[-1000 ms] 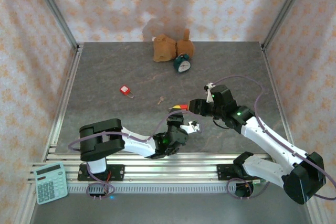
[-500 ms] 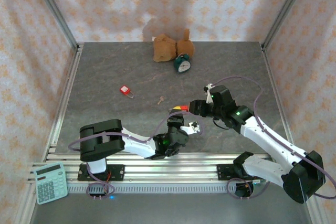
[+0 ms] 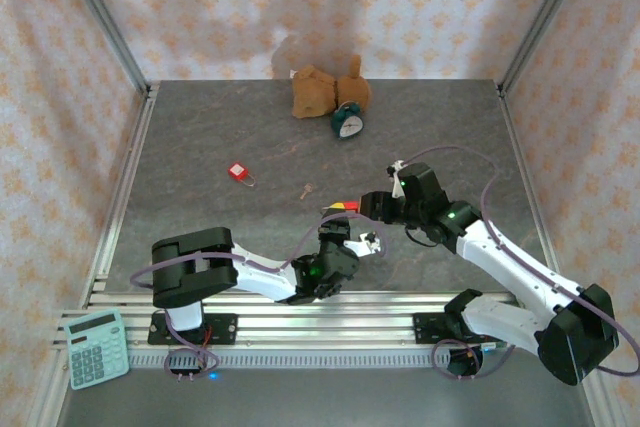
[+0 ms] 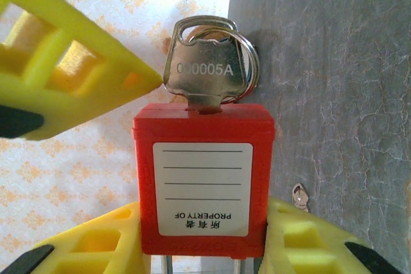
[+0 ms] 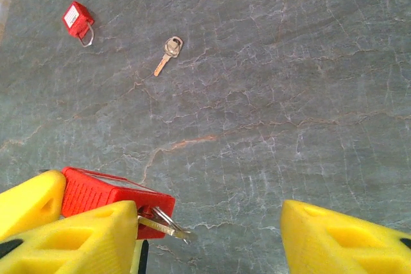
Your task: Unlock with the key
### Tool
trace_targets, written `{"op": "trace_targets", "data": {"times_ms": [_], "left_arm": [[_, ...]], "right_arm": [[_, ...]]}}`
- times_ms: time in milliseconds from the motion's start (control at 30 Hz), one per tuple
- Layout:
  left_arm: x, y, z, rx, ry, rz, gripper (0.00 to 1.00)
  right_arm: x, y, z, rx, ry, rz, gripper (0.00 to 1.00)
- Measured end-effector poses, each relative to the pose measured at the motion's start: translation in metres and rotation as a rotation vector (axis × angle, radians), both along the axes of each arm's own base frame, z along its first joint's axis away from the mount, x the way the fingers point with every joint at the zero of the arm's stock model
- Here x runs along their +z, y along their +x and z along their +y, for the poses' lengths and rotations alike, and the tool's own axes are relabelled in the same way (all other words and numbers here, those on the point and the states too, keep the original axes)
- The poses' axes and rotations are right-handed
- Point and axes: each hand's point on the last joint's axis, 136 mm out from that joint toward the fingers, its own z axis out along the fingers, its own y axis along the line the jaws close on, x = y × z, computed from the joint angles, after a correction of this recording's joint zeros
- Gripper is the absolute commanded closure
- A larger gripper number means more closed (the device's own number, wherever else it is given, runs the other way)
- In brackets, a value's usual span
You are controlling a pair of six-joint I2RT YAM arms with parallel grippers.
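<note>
A red padlock (image 4: 203, 178) with a white label is clamped by its sides in my left gripper (image 4: 203, 245), which is shut on it. A silver key (image 4: 204, 68) on a ring sits in the lock's keyhole, at the end away from the shackle. My right gripper (image 5: 212, 242) stands open beside it. One of its yellow fingers (image 4: 70, 81) touches the key's edge, while the other finger (image 5: 347, 242) is far off. From above, the held padlock (image 3: 340, 207) hangs between the left gripper (image 3: 347, 224) and the right gripper (image 3: 368, 203), near the table's front middle.
A second red padlock (image 3: 238, 172) and a loose key (image 3: 307, 190) lie on the grey table (image 3: 200, 137) further back. A brown soft toy (image 3: 320, 92) and a teal alarm clock (image 3: 347, 124) stand at the rear. A calculator (image 3: 97, 347) rests off the front left corner.
</note>
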Motion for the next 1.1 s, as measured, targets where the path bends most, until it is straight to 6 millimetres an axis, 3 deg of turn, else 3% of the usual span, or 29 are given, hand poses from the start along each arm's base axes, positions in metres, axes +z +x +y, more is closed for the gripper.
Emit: {"op": "trace_targets", "data": {"times_ms": [767, 1100], "left_arm": [[0.001, -0.007, -0.002, 0.005, 0.007, -0.031, 0.65], [0.002, -0.006, -0.003, 0.015, -0.012, -0.050, 0.65]], "right_arm": [[-0.010, 0.003, 0.001, 0.001, -0.024, 0.021, 0.39], [-0.006, 0.001, 0.000, -0.003, -0.015, 0.020, 0.38]]}}
